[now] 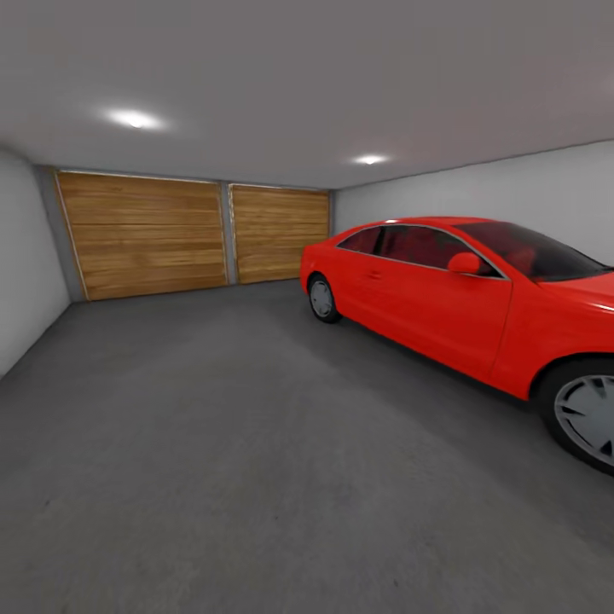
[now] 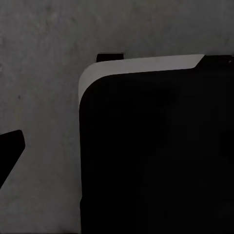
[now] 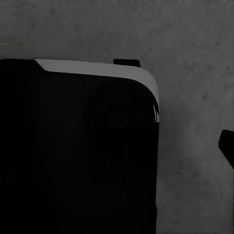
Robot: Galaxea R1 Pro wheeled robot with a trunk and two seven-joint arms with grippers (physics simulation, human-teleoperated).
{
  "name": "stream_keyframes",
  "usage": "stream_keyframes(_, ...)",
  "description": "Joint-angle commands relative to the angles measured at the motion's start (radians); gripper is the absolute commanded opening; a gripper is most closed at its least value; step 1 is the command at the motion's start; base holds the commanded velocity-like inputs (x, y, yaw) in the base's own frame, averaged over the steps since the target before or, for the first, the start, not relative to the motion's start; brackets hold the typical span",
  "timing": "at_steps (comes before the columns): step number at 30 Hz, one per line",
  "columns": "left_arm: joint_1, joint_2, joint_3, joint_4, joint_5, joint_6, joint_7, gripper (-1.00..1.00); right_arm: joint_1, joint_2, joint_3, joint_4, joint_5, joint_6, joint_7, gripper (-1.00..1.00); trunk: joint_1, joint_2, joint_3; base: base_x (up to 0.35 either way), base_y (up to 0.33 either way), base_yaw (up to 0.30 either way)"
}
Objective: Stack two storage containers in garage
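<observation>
I am inside the garage, a bare room with grey walls and a dark grey concrete floor. The two storage containers and the living room are out of view. The left wrist view looks down at the floor beside a black, rounded-corner body of the robot; one dark fingertip juts in at the picture's edge. The right wrist view shows the same kind of black body over the floor, again with a single dark fingertip at the edge. Nothing is seen between the fingers.
A red car is parked along the right wall, its front wheel close on my right. Two wooden garage doors close the far wall. Open concrete stretches ahead and to the left, up to the left wall.
</observation>
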Motion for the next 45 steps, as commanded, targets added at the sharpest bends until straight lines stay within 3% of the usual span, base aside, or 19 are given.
stream_keyframes(1,0.0,0.0,-0.001,-0.001,0.0,-0.002,0.0,1.0,0.0,0.0,0.0,0.001,0.002,-0.004,0.002,1.0,0.0,0.0,-0.001,0.0,0.0,0.3)
stream_keyframes(45,0.0,-0.006,0.006,-0.002,0.005,-0.002,-0.001,1.0,0.0,0.001,0.002,0.005,0.003,-0.002,-0.006,1.0,0.0,0.0,-0.001,0.0,0.0,0.3)
